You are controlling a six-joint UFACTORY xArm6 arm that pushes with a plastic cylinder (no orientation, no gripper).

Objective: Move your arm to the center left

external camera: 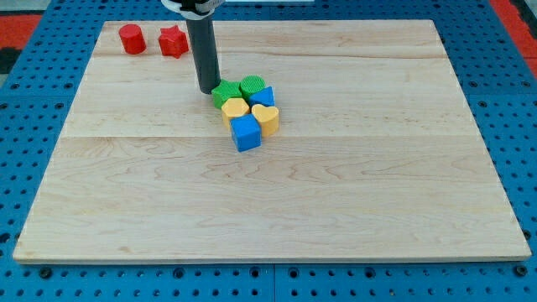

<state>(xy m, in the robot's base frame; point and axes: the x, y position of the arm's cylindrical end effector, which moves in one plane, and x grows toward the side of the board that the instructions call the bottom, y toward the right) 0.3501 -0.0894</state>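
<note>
My tip (pixel 208 90) rests on the wooden board (pixel 352 193) just left of a tight cluster of blocks near the view's centre top. The cluster holds a green star-like block (pixel 225 92) touching or almost touching the tip, a green cylinder (pixel 252 85), a blue triangular block (pixel 265 96), a yellow block (pixel 235 107), a yellow heart (pixel 265 117) and a blue cube (pixel 246 132). The dark rod (pixel 202 50) rises from the tip to the view's top edge.
A red cylinder (pixel 131 39) and a red star-like block (pixel 173 40) stand at the board's top left corner. The board lies on a blue perforated base (pixel 33 126) with red areas at the top corners.
</note>
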